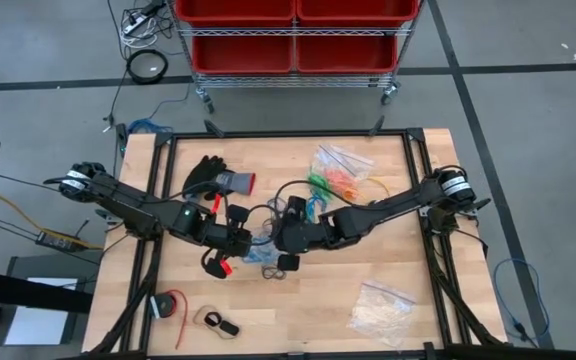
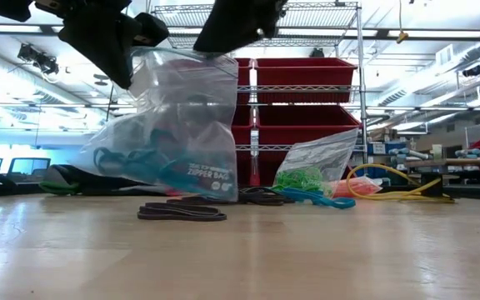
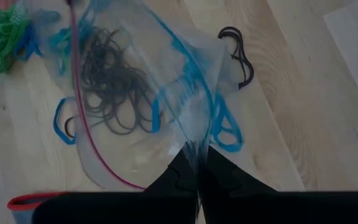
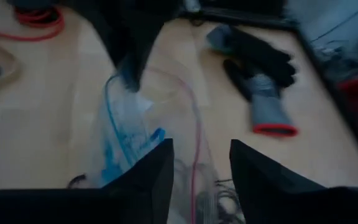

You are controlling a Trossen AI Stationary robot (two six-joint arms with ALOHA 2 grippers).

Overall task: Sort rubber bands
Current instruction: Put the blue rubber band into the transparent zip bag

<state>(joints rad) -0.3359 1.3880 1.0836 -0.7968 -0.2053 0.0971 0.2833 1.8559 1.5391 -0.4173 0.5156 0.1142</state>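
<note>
High view: overhead, facing straight down on the whole wooden table (image 1: pixel 298 300), far off.
Low view: at tabletop height, facing level across toward red bins (image 2: pixel 307 79), close to the zipper bag (image 2: pixel 182 125).
Left wrist view: close above the bag (image 3: pixel 135 93), looking down.
Right wrist view: close, facing bag (image 4: pixel 135 130) and glove (image 4: pixel 260 68).
Shared: the bag, in all four.

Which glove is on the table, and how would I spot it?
Start at the wooden table and look toward its far left corner, beyond the left arm. The glove lies there flat, apart from the bags. It is black with a grey cuff edged in red, unlike the clear bags and thin bands nearby.
</note>
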